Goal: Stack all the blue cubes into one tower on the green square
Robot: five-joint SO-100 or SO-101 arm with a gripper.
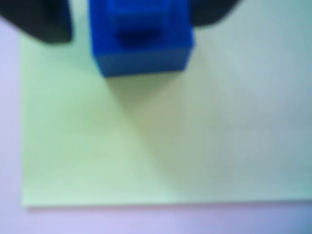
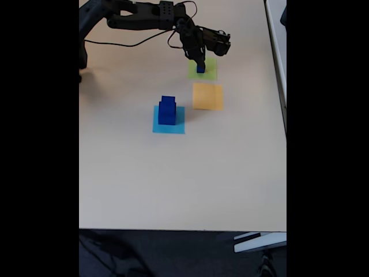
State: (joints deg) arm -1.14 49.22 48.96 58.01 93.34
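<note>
1. Wrist view: a dark blue cube (image 1: 140,39) sits on the green square (image 1: 161,146), near its middle, with a smaller blue step on top of it, though the blur makes it hard to say more.
2. The two dark fingers (image 1: 44,22) stand on either side of that cube with pale green showing only between the left one and its side, so the gripper (image 1: 141,14) looks spread.
3. Fixed view: the arm (image 2: 144,16) reaches over the table (image 2: 173,184), gripper (image 2: 200,62) above the green square (image 2: 209,72), a small blue cube (image 2: 200,69) under it.
4. A stepped blue tower (image 2: 167,111) stands on the light blue square (image 2: 177,127), well apart.
5. An orange square (image 2: 207,96) lies between them, bare.
</note>
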